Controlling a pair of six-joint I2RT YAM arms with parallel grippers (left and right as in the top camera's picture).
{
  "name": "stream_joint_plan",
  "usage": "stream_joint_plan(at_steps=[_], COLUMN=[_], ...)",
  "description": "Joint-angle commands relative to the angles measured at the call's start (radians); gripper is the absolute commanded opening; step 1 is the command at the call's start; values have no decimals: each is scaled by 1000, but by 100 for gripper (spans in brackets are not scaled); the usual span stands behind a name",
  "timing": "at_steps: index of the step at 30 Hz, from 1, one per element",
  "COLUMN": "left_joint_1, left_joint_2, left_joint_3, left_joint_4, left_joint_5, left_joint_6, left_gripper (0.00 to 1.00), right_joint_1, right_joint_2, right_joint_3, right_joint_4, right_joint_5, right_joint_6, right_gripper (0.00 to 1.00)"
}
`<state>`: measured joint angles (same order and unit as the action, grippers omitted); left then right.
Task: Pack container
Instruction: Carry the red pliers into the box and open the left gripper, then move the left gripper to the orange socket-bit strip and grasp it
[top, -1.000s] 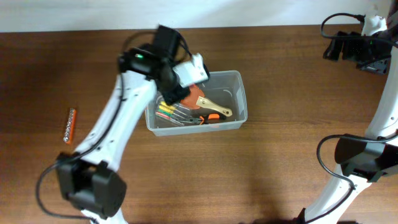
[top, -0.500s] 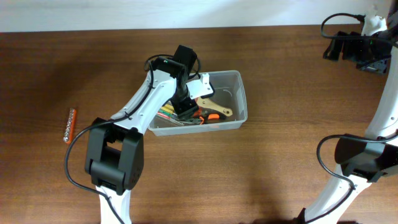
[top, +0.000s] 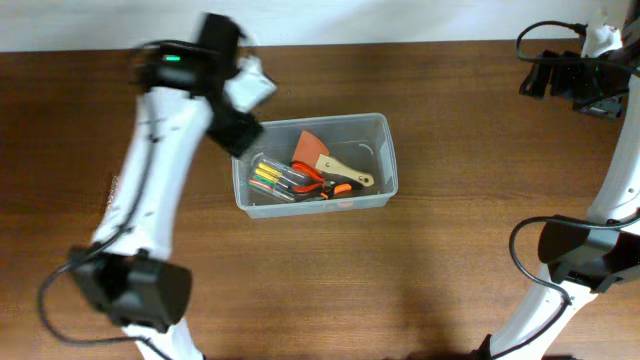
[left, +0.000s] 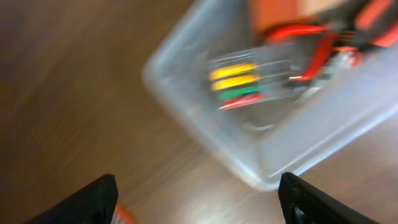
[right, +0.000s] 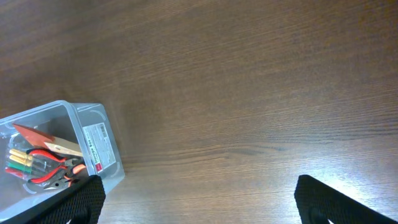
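The container (top: 380, 125) is a clear plastic tub in the middle of the table. In it lie an orange scraper (top: 310, 146) with a wooden handle (top: 345, 172), red-handled pliers (top: 312, 182) and several screwdrivers (top: 268, 180) with coloured handles. My left gripper (top: 238, 132) hangs open and empty just outside the tub's far-left corner. In the blurred left wrist view its fingers (left: 93, 200) frame bare wood below the container (left: 261, 146). My right gripper (top: 580, 85) is held high at the far right, open and empty, with the container (right: 93, 146) at the left edge of its view.
A small orange thing (left: 124, 215) shows on the wood by the left finger. The white base of the right arm (top: 580, 260) stands at the right edge. The left arm (top: 150, 190) slants across the table's left part.
My left gripper opened, came up out of the container and swung away to the left, past the tub's corner. The tools stay in the tub. The right arm has not moved.
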<state>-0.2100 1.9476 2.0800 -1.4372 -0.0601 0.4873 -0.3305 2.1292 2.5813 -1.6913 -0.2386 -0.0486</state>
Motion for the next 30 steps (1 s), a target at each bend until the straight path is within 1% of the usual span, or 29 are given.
stream_joint_plan(at_steps=[1, 5, 9, 12, 16, 22, 23, 27, 30], left_joint_1=[176, 330, 436, 498, 555, 625, 638, 647, 647], left_joint_2=[-22, -11, 17, 44, 83, 117, 117, 119, 122], left_joint_3=[1, -40, -106, -186, -307, -429, -459, -512, -555], left_joint_4=[-2, 21, 49, 92, 175, 312, 363, 443, 500], left_joint_5=[-6, 89, 94, 79, 26, 27, 27, 31, 29], left_joint_6=[-86, -91, -90, -91, -91, -97, -95, -48, -36], left_gripper=[86, 86, 85, 82, 82, 82, 82, 81, 79], right_joint_1=[2, 2, 2, 2, 2, 2, 2, 2, 2], right_joint_2=[5, 5, 5, 5, 5, 5, 5, 5, 5], right_joint_3=[-6, -6, -6, -6, -6, -6, -6, -6, -6], right_joint_4=[1, 1, 1, 1, 1, 1, 1, 1, 1], right_joint_5=[-16, -16, -16, -16, -16, -16, -16, -16, -16], right_joint_6=[5, 5, 5, 5, 5, 5, 5, 5, 5], right_gripper=[98, 98, 98, 98, 98, 98, 99, 98, 98])
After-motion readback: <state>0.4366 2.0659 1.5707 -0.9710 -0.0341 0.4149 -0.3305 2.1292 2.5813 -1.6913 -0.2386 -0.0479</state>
